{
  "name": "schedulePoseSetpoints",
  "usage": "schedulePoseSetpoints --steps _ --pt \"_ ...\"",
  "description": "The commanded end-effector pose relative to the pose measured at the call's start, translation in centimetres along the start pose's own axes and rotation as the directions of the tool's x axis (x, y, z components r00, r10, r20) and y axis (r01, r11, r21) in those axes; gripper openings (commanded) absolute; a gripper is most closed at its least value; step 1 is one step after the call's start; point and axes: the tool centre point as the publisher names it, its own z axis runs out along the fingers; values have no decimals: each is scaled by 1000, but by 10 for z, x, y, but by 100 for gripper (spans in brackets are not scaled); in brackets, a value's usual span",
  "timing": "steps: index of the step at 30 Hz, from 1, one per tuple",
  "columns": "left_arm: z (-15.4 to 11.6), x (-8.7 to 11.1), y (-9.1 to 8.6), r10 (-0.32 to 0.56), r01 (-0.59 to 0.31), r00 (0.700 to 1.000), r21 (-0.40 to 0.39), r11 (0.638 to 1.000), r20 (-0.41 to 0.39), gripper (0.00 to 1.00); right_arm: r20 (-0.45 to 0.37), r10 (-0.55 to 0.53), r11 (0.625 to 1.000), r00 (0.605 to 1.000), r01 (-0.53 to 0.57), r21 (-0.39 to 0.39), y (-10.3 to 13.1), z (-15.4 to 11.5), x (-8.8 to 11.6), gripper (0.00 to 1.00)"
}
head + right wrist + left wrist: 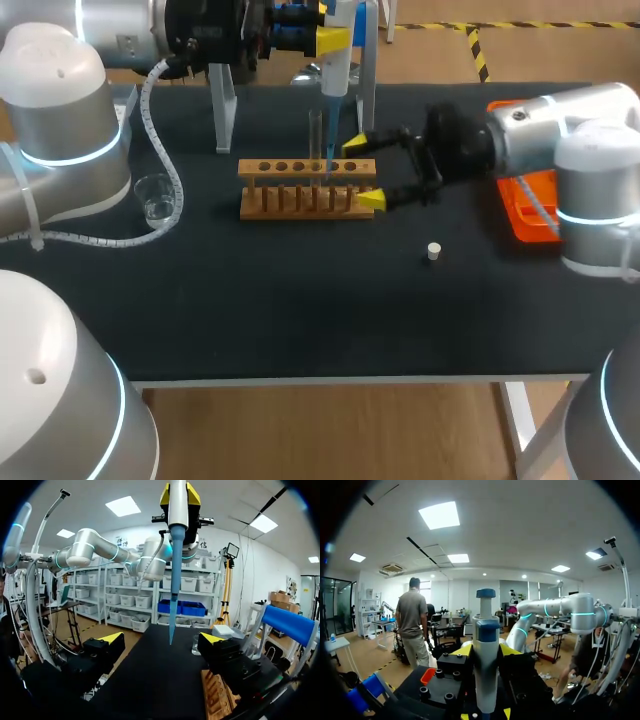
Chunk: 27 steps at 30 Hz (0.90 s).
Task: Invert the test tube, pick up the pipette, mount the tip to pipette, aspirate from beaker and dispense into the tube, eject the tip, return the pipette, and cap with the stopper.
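**A:** Where is the pipette now?

**B:** My left claw (331,40) has it. Both yellow fingers press on the pipette (336,75) from two sides, so that claw is clamped on it. It hangs straight up and down over the back of the table (300,310).

**A:** Is the tip on?

**B:** Yes. The blue tip (328,140) is on the end and points down at the wooden rack (300,200).

**A:** And the test tube?

**B:** The test tube (314,135) stands up in the rack, in a hole a bit right of the middle. The blue tip is just beside it. I cannot tell if the tip is inside the tube.

**A:** What about your other claw?

**B:** My right claw (364,172) is at the right end of the rack. Its fingers are wide apart and hold nothing. One finger is behind the rack and one is at the front corner. They do not touch the wood.

**A:** Where is the beaker?

**B:** The clear beaker (155,197) sits well to the left of the rack.

**A:** And the stopper?

**B:** The small white stopper (433,251) lies alone on the table, to the right of the rack and nearer to me. An orange tray (520,215) is far to the right, partly under my right arm.
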Motion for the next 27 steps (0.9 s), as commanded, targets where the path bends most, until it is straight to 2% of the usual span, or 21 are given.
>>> schedulePoseSetpoints --steps 1,13,16,27 --pt "-1 0 0 1 -1 1000 2 1000 -1 0 24 9 1000 1000 -9 17 -4 -35 13 100" --pt "-1 0 0 1 -1 1000 2 1000 -1 0 84 33 998 996 -37 43 -24 -90 25 100" --pt "-1 0 0 1 -1 1000 2 1000 -1 0 90 32 999 995 -35 27 -22 -97 33 100" --pt "-1 0 0 1 -1 1000 2 1000 -1 0 67 24 1000 997 -23 -10 -22 -104 38 100"
